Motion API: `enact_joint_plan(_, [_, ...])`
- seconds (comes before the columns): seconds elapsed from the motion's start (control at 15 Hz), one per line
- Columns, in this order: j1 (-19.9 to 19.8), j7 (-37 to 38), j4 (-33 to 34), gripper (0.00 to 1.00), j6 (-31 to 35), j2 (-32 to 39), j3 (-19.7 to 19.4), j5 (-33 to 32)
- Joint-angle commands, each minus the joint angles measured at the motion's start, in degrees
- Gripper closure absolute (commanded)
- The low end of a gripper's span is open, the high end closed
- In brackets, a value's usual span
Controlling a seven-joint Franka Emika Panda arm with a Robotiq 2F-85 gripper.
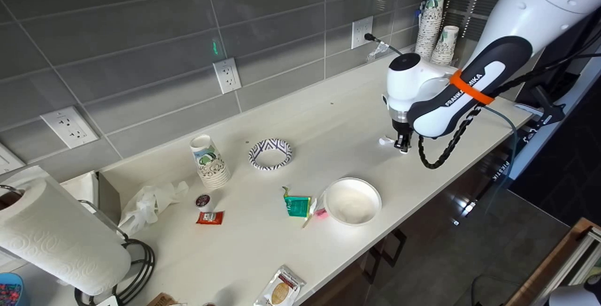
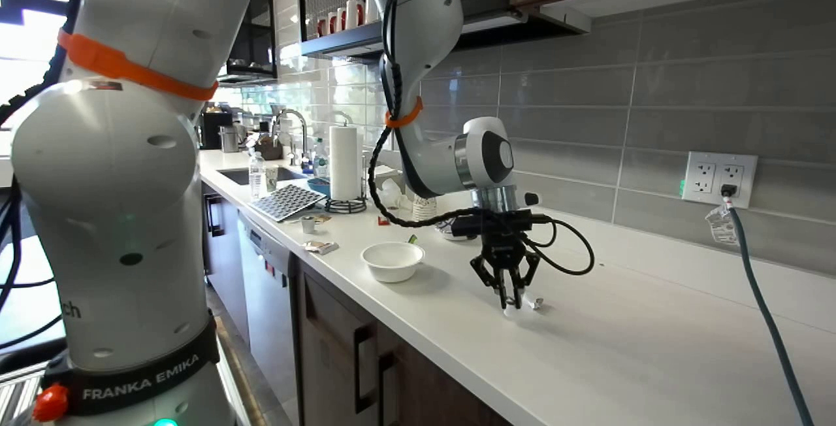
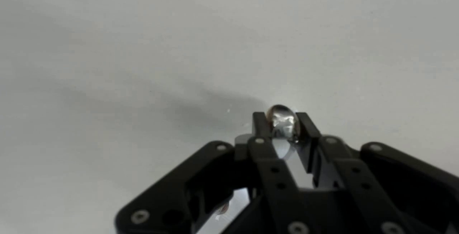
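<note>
Low over the long, smooth white countertop [image 2: 659,347], my black two-fingered gripper [image 2: 511,300] pinches a small, rounded, metallic-looking silver piece [image 3: 284,122].
My fingertips [image 3: 260,124] stand close together, with only that piece between them; whether it touches the surface below, I can't make out. Just beside it lies a small, crumpled white-and-silver scrap [image 2: 534,302], and a round white bowl [image 2: 392,274] sits well apart. The hold is right at the fingertips, so I judge that even pressure matters most: a smooth, curved thing like this may swivel or slip. Raising or lowering, I should move slowly and straight, clear of the scrap before any sideways travel.
</note>
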Motion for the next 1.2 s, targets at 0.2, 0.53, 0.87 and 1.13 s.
enact_joint_plan(0.2, [1.00, 1.22, -1.45, 0.68, 1.86, 0.00, -1.26, 0.30])
enact_joint_plan(0.53, [1.07, 1.39, -1.69, 0.28, 1.71, -0.04, -1.39, 0.31])
enact_joint_plan(0.87, [1.27, 2.14, -2.25, 0.00, 1.35, -1.83, -1.26, 0.62])
enact_joint_plan(1.13, [1.38, 3.11, -3.69, 0.00, -0.08, -5.55, 0.04, 3.76])
